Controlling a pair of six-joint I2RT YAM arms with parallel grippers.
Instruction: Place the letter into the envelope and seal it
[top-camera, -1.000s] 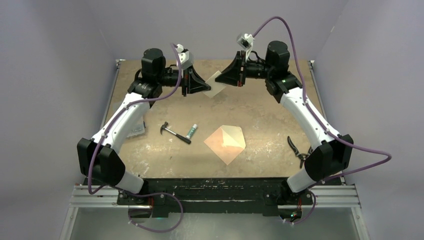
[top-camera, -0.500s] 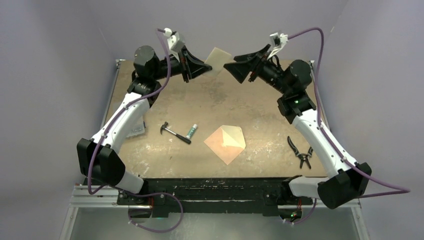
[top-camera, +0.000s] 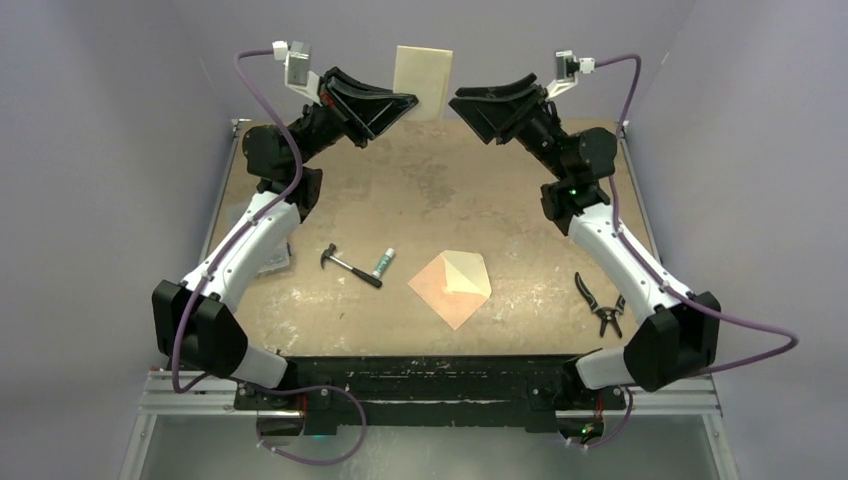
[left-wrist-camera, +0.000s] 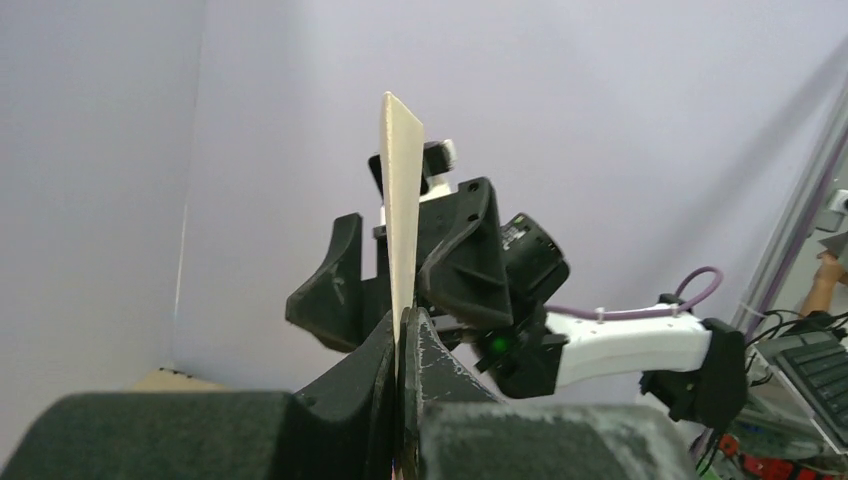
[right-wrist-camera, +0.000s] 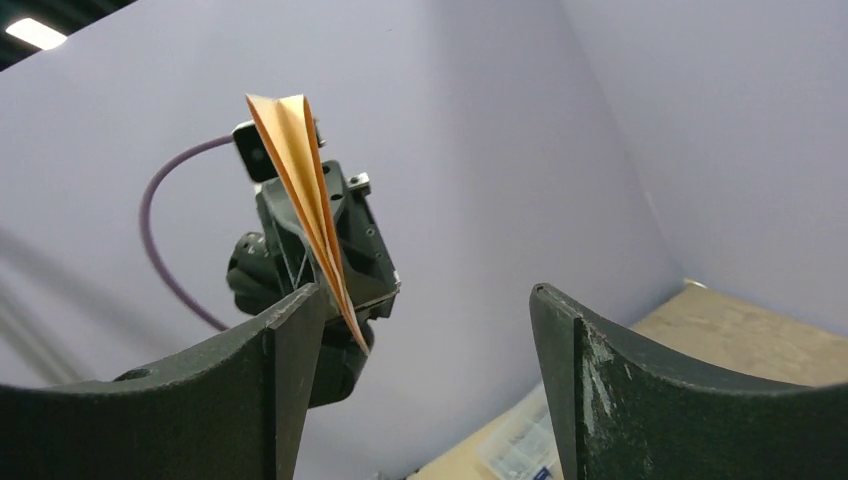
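Note:
My left gripper (top-camera: 407, 99) is raised high at the back of the table, shut on the lower edge of the letter (top-camera: 422, 78). The sheet stands upright in front of the back wall. In the left wrist view the letter (left-wrist-camera: 401, 200) rises edge-on from between the closed fingertips of the left gripper (left-wrist-camera: 408, 318). My right gripper (top-camera: 462, 108) faces it from the right, open and apart from the sheet. In the right wrist view, nothing lies between the wide jaws of the right gripper (right-wrist-camera: 425, 300), and the letter (right-wrist-camera: 300, 180) is beyond the left finger. The envelope (top-camera: 452, 287) lies on the table's near middle, flap open.
A hammer (top-camera: 348, 266) and a small tube (top-camera: 382, 263) lie left of the envelope. Pliers (top-camera: 600, 303) lie at the right beside the right arm. A clear plastic box (top-camera: 271, 262) sits partly under the left arm. The purple back wall stands close behind both grippers.
The right gripper has let go of the letter and opened. Both arms have lifted, and the left gripper has carried the letter up until it stands upright.

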